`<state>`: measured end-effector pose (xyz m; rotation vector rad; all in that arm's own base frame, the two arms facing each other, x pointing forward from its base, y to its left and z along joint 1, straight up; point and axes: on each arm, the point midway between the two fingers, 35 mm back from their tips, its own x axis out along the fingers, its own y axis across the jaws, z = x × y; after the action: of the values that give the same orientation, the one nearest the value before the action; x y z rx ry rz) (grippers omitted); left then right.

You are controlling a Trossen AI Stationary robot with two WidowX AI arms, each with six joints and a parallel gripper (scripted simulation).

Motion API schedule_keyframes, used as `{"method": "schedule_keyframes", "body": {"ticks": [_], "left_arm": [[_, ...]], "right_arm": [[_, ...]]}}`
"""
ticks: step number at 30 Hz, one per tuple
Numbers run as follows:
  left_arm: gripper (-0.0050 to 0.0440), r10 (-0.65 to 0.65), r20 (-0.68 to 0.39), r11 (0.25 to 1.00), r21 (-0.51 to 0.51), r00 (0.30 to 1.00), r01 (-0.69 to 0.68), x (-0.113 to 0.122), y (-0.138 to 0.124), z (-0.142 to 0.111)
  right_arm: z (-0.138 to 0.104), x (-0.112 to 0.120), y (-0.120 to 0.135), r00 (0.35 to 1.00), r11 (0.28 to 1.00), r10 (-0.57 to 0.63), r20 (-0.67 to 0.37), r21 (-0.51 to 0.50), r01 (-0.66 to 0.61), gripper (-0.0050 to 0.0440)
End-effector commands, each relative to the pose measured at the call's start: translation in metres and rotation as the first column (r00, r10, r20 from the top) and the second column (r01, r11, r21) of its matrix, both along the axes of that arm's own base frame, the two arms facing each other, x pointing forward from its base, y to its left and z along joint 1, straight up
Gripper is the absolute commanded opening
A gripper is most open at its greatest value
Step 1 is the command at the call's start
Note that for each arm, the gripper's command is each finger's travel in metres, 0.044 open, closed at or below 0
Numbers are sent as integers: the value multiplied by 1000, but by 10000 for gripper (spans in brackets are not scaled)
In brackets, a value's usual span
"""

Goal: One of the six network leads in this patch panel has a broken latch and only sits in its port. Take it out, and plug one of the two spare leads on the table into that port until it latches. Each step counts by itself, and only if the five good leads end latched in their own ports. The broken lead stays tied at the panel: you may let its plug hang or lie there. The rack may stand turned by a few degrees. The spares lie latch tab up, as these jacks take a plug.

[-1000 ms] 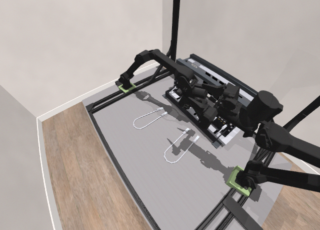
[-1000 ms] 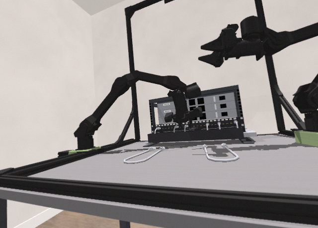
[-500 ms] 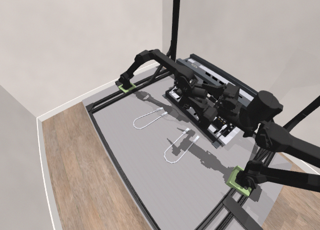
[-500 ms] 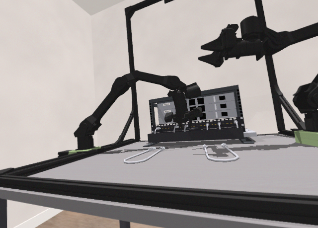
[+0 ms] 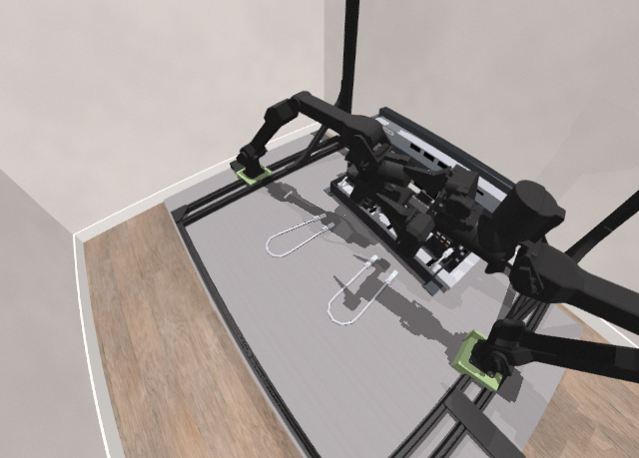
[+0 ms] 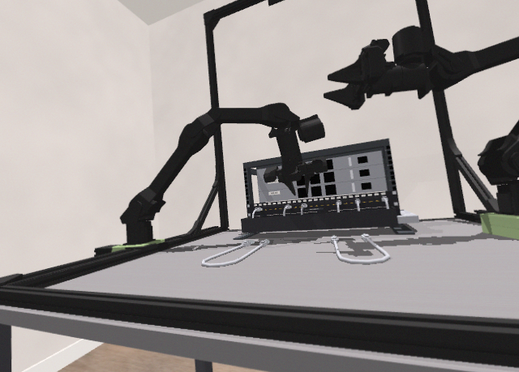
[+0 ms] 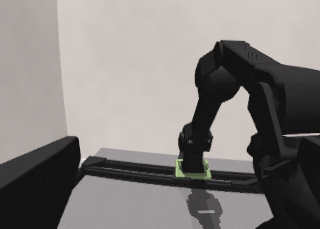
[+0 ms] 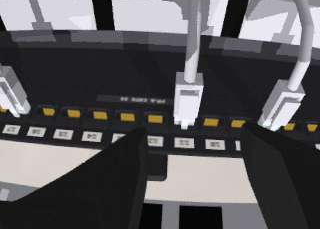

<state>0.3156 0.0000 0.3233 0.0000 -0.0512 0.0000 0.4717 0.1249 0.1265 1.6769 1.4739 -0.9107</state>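
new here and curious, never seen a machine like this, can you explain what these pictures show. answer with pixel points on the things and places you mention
Two black robot arms (image 5: 323, 112) (image 6: 238, 115) (image 7: 235, 64) share one table. One picture looks from above, one from the front; the other two come from cameras at each arm's wrist. Two spare leads (image 5: 280, 255) (image 6: 217, 264) lie looped on the table before a patch panel (image 5: 443, 240) (image 6: 320, 209) (image 8: 60, 74), a strip of sockets with six leads plugged in. The right hand (image 5: 367, 202) (image 6: 300, 193) (image 8: 194, 136) is partly open above it; the left hand (image 5: 392, 188) (image 6: 326, 86) (image 7: 193, 148) is wide open in the air. Neither holds anything.
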Motion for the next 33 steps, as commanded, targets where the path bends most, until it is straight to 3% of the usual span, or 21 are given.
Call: {"method": "schedule_keyframes", "body": {"ticks": [1, 3, 4, 20, 21, 33], "left_arm": [[440, 0, 0, 1000, 0, 1000, 0, 0, 0, 0], [440, 0, 0, 1000, 0, 1000, 0, 0, 0, 0], [440, 0, 0, 1000, 0, 1000, 0, 0, 0, 0], [440, 0, 0, 1000, 0, 1000, 0, 0, 0, 0], [440, 0, 0, 1000, 0, 1000, 0, 0, 0, 0], [440, 0, 0, 1000, 0, 1000, 0, 0, 0, 0]], "right_arm": [[2, 0, 2, 1000, 1000, 5, 6, 4, -5, 176], [2, 0, 2, 1000, 1000, 5, 6, 4, -5, 176], [12, -54, -23, 1000, 996, -17, -22, -90, 15, 176], [12, -54, -23, 1000, 996, -17, -22, -90, 15, 176], [24, -107, -46, 998, 984, -39, -43, -177, 30, 176], [24, -107, -46, 998, 984, -39, -43, -177, 30, 176]]}}
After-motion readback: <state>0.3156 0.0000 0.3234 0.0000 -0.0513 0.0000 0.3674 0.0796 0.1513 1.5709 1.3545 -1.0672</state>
